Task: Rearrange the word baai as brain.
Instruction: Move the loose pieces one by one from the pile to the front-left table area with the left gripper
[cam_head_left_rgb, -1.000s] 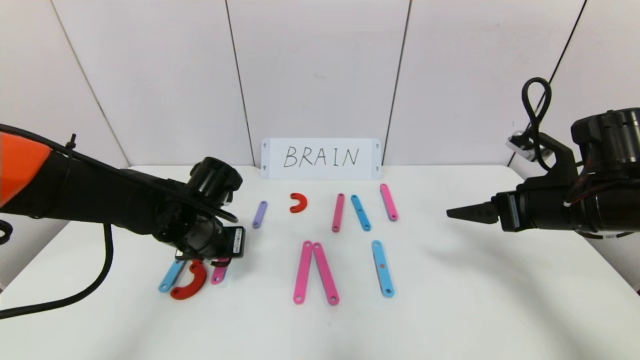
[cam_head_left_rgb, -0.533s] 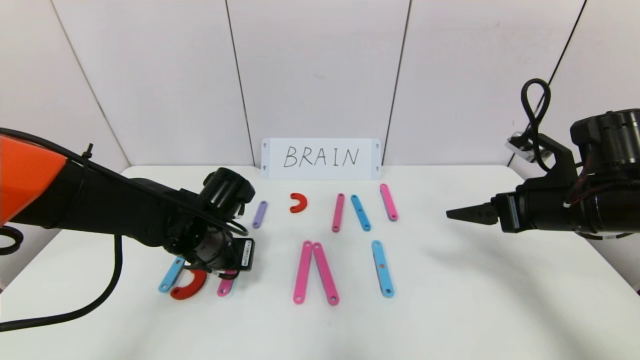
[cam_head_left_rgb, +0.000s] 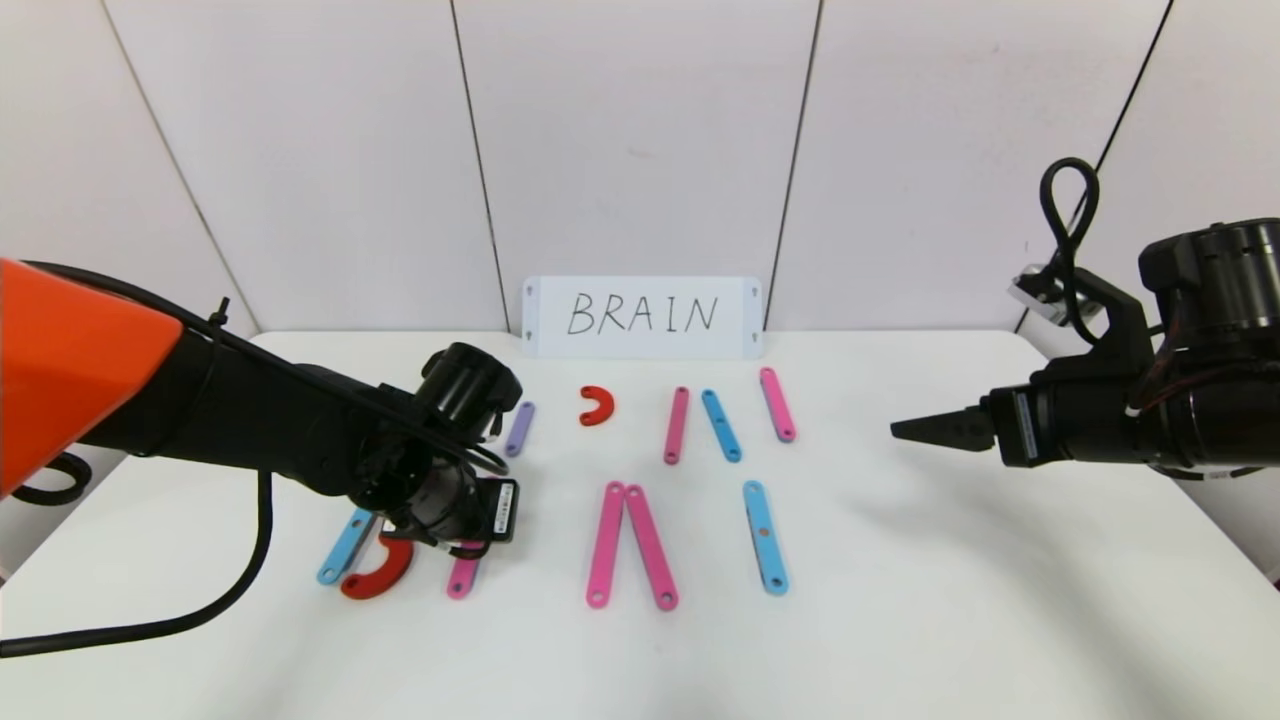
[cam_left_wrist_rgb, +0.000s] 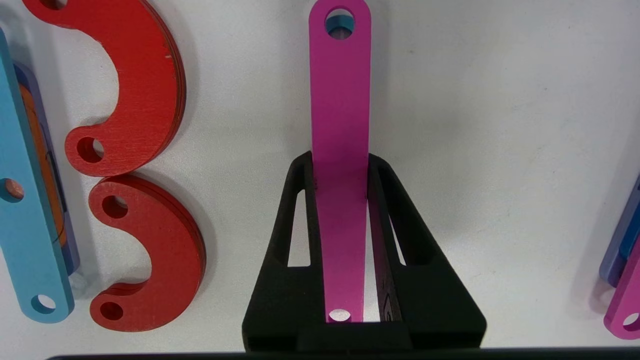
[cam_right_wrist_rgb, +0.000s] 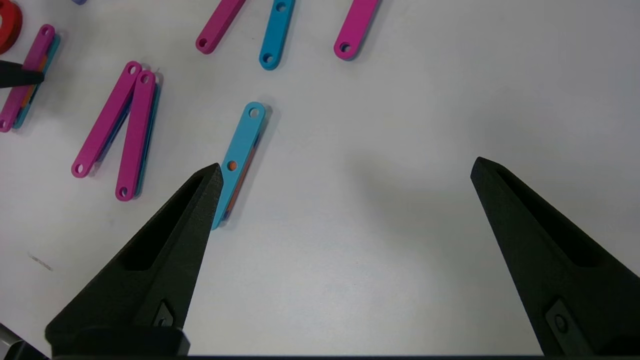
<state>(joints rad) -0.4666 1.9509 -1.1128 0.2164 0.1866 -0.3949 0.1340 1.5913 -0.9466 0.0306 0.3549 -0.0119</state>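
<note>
- The left gripper (cam_left_wrist_rgb: 340, 165) is seen lowered to the table (cam_head_left_rgb: 900, 620), its two fingers (cam_left_wrist_rgb: 295, 210) pressed against the long edges of a long pink strip (cam_left_wrist_rgb: 340, 125), which is clamped between them.
- The strip is held flat along the tabletop and reaches out past the fingertips; its near end with a hole is visible in the head view (cam_head_left_rgb: 462, 578) just below the wrist.
- Just beside the clamped strip, two red half-ring curves (cam_left_wrist_rgb: 145, 90) are laid end to end, nearly touching, and beyond them a light-blue strip (cam_left_wrist_rgb: 27, 210) is found; together these form the letter B.
- On the opposite side of the gripper, well apart, a pair of long pink strips (cam_head_left_rgb: 628, 545) meeting at the top is placed, followed by another light-blue strip (cam_head_left_rgb: 765, 537).
- Farther from the gripper, toward the white card (cam_head_left_rgb: 642, 317), a purple strip (cam_head_left_rgb: 519, 428), a small red curve (cam_head_left_rgb: 597, 405) and three more strips (cam_head_left_rgb: 720, 425) are set out.
- The right gripper (cam_head_left_rgb: 915, 428) is held above the table's right side, well away from the pieces, with its fingers (cam_right_wrist_rgb: 165, 250) spread wide and nothing between them.
</note>
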